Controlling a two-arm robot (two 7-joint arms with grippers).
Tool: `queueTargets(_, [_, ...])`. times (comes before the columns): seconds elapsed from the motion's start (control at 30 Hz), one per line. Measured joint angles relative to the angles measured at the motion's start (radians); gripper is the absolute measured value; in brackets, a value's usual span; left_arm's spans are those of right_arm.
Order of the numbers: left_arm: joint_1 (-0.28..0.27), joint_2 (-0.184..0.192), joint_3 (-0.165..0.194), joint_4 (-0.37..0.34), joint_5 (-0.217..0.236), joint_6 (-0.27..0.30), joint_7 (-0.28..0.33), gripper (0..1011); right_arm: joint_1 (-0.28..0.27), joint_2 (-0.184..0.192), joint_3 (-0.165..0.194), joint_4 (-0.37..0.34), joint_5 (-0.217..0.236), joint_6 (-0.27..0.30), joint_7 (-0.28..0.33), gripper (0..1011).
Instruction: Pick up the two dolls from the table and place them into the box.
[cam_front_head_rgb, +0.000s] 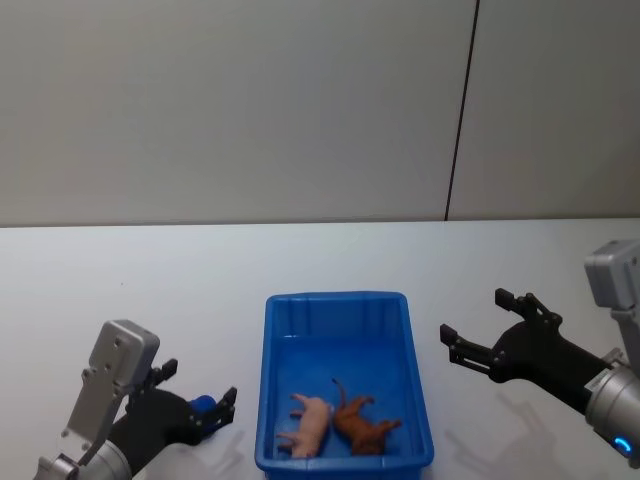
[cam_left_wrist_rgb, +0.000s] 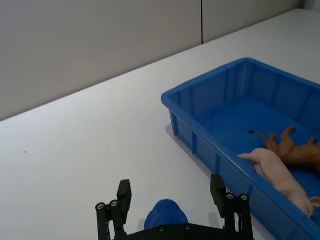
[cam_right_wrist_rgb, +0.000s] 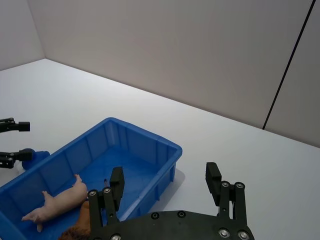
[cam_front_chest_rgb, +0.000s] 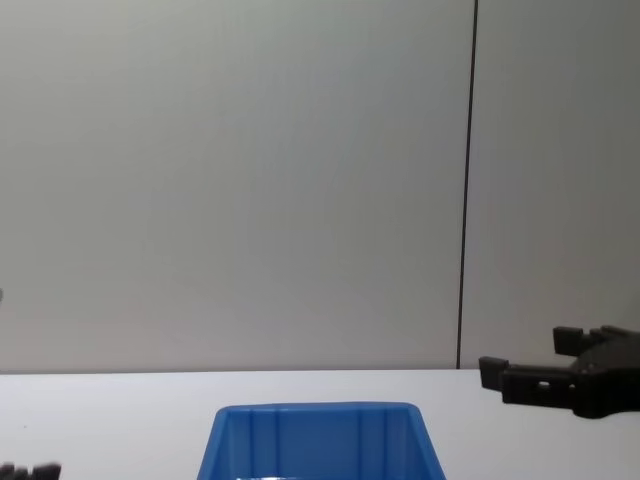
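Both dolls lie on the floor of the blue box (cam_front_head_rgb: 275, 330), near its front end. The pink pig doll (cam_front_head_rgb: 311, 424) rests on its side, touching the brown four-legged doll (cam_front_head_rgb: 362, 428) beside it. They also show inside the box (cam_left_wrist_rgb: 200, 145) as the pig (cam_left_wrist_rgb: 280, 172) and the brown doll (cam_left_wrist_rgb: 295, 150), and again as the pig (cam_right_wrist_rgb: 57, 204) in the box (cam_right_wrist_rgb: 150, 142). My left gripper (cam_front_head_rgb: 200, 395) stands open over the table left of the box, holding nothing. My right gripper (cam_front_head_rgb: 485, 325) is open above the table right of the box, also with nothing in it.
The white table (cam_front_head_rgb: 150, 290) stretches wide on both sides of the box. A grey wall (cam_front_head_rgb: 250, 100) with a dark vertical seam rises behind the table's far edge.
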Motion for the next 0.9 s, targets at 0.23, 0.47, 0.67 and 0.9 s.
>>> queueTargets(0.23, [-0.010, -0.016, 0.004, 0.058, 0.000, 0.001, -0.033, 1001, 0.000, 0.001, 0.000, 0.000, 0.000, 0.000, 0.000, 1001])
queueTargets(0.47, [-0.024, -0.027, 0.003, 0.114, 0.006, 0.000, -0.053, 1001, 0.000, 0.001, 0.000, 0.000, 0.000, 0.000, 0.000, 1001])
queueTargets(0.67, [-0.032, -0.034, 0.002, 0.144, 0.014, -0.002, -0.064, 1001, 0.000, 0.001, 0.000, 0.000, 0.000, 0.000, 0.000, 1001])
queueTargets(0.9, [-0.045, -0.043, 0.001, 0.178, 0.028, -0.004, -0.086, 993, 0.000, 0.001, 0.000, 0.000, 0.000, 0.000, 0.000, 1001])
